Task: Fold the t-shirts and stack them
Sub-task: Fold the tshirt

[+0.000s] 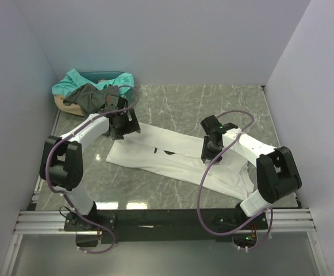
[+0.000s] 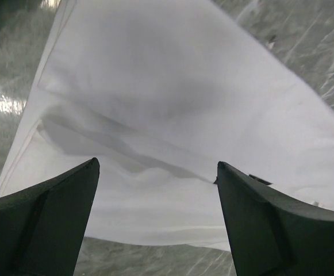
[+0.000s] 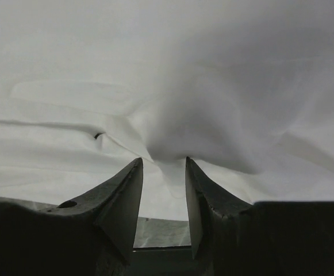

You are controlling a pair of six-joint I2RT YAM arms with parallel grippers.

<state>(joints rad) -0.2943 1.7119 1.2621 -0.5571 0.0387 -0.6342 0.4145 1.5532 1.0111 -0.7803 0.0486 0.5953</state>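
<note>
The white t-shirt [image 1: 172,158], folded into a long band, lies slantwise across the middle of the marble counter [image 1: 212,103]. The left fingers [image 2: 77,187] hang released and wide apart over its far left end, touching nothing. The right fingers [image 3: 126,187] are closing on a raised pinch of the same white cloth (near the band's right part). The teal t-shirt [image 1: 75,80] and dark grey t-shirt [image 1: 89,96] sit heaped in a basket [image 1: 60,102] at the far left corner.

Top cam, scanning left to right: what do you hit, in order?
In order: teal shirt → left gripper → black print on the white shirt → right gripper. The dark grey shirt is left out because it overlaps the teal one.
</note>
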